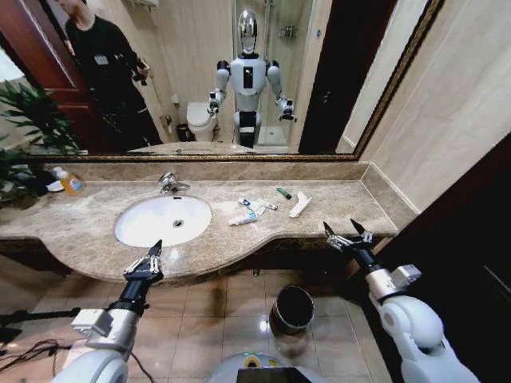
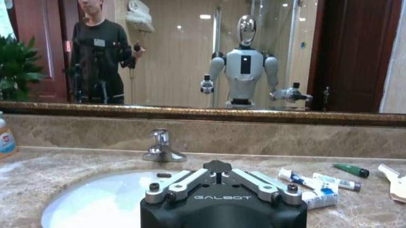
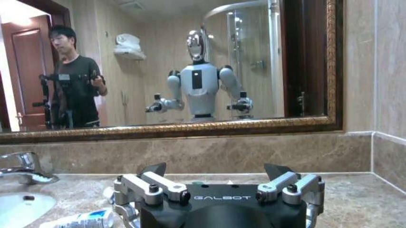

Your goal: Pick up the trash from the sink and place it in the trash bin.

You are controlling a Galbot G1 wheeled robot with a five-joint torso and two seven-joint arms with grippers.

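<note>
We hold both arms just short of the marble counter's front edge, the left gripper before the sink and the right gripper near the counter's right end, the left one shut and the right one with its fingers spread apart, both empty. The trash is not in the basin at all: the white-and-blue tubes, the dark green tube and the white paper wrapper lie on the marble to the right of the sink, between our two grippers. The trash bin stands on the floor below, under the counter's edge. We judge the risks to be these: the tubes lie touching, so a pinch may catch two or nudge one away; the flat wrapper may slip from the fingertips; and the bin's opening is narrow, so a release off-centre would drop litter onto the tiles.
</note>
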